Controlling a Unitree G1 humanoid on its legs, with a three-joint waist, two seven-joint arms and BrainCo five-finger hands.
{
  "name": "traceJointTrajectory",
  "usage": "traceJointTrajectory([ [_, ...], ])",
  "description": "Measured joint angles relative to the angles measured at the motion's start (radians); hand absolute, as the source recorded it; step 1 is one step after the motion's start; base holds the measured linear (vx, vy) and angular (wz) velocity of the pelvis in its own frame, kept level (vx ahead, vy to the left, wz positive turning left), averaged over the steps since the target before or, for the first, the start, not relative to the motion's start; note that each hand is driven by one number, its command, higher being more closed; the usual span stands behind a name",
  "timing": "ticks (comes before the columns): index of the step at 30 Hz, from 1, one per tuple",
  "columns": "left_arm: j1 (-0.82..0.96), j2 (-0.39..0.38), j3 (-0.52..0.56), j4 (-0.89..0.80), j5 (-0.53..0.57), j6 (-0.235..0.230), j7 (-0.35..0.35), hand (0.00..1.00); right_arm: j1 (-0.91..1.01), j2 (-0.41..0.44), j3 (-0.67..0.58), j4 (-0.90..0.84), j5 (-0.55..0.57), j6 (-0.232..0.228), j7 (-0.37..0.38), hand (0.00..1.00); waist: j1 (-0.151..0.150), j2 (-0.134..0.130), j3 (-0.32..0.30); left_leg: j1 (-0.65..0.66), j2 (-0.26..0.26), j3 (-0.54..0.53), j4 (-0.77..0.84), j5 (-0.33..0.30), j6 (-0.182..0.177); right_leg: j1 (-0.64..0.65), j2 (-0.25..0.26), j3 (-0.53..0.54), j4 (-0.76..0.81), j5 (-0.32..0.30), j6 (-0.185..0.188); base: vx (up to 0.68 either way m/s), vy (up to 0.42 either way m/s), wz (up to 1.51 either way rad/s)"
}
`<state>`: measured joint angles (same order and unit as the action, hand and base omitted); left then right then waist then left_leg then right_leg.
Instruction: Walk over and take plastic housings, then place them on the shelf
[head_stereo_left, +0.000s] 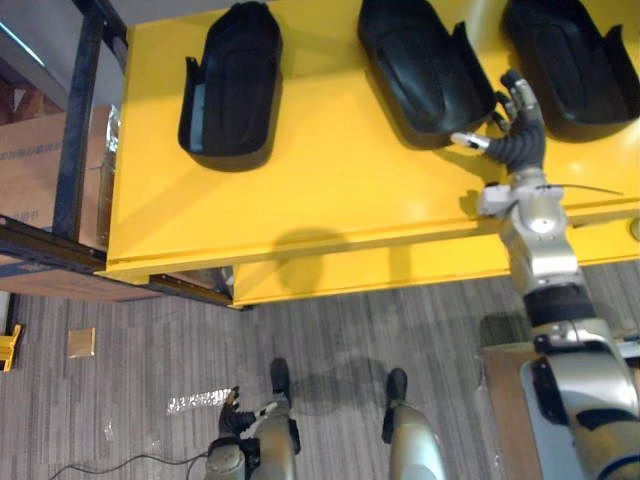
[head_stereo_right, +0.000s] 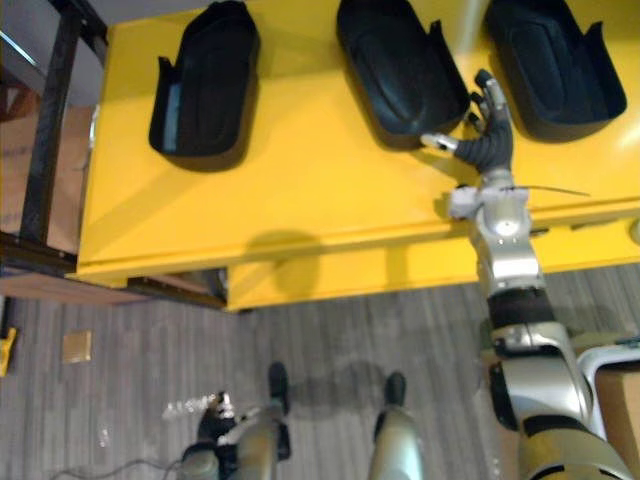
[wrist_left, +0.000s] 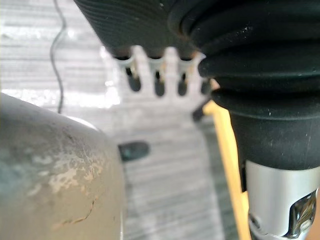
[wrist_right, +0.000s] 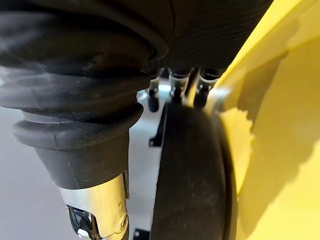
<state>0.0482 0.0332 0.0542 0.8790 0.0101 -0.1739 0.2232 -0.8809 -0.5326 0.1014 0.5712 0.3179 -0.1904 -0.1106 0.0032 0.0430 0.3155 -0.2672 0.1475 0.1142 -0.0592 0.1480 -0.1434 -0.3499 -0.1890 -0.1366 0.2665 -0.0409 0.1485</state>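
hanging lowest and nearest, the left hand (head_stereo_left: 236, 418) sits down by the grey ribbed carpet floor (head_stereo_left: 150, 330), its fingers (wrist_left: 157, 82) straight and slack with nothing in them, so i judge it idle in this step. a small tan cardboard square (head_stereo_left: 81, 343) lies on the carpet off to that side. further out, the right hand (head_stereo_left: 516, 128) is stretched over the broad yellow desk (head_stereo_left: 320, 200). its fingers (head_stereo_left: 520, 100) are spread and nearly straight, pinching nothing, and reach into the gap between two of the three black moulded plastic housings. the thumb (head_stereo_left: 470, 140) points across at the near corner of the middle housing (head_stereo_left: 425, 70), touching it or just short, i cannot tell which. in the right wrist view a black rounded rim (wrist_right: 190, 175) runs right beside the fingers. the right housing (head_stereo_left: 570, 60) lies just past the fingertips and the left housing (head_stereo_left: 232, 85) well apart. all three rest open side up on the desk, none lifted. at the far left stand a dark metal rack frame (head_stereo_left: 75, 120) and a brown cardboard box (head_stereo_left: 30, 170). the walk looks done and the step in hand is the reach, with no grip made yet. the next move calls for curling the fingers over a housing's side wall against the thumb and lifting it level before turning toward the shelf.
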Motion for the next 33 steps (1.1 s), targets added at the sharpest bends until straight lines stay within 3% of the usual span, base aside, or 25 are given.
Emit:
traceJointTrajectory([
  [16, -0.007, -0.001, 0.001, 0.006, 0.0, 0.001, -0.002, 0.0, 0.02, 0.004, 0.017, -0.009, 0.003, -0.005, 0.041, 0.0, 0.003, 0.0, 0.0, -0.005, 0.0, -0.01, 0.001, 0.0, 0.0, 0.002, 0.0, -0.006, 0.0, -0.001, 0.0, 0.01, -0.003, 0.01],
  [33, -0.008, 0.001, 0.0, 0.01, 0.001, 0.001, -0.009, 0.0, 0.147, 0.004, 0.022, -0.126, 0.003, -0.043, 0.072, 0.0, 0.004, -0.008, -0.004, 0.004, 0.0, -0.002, -0.001, 0.0, 0.0, 0.003, 0.0, -0.001, 0.002, -0.001, -0.001, 0.0, 0.0, 0.0],
])
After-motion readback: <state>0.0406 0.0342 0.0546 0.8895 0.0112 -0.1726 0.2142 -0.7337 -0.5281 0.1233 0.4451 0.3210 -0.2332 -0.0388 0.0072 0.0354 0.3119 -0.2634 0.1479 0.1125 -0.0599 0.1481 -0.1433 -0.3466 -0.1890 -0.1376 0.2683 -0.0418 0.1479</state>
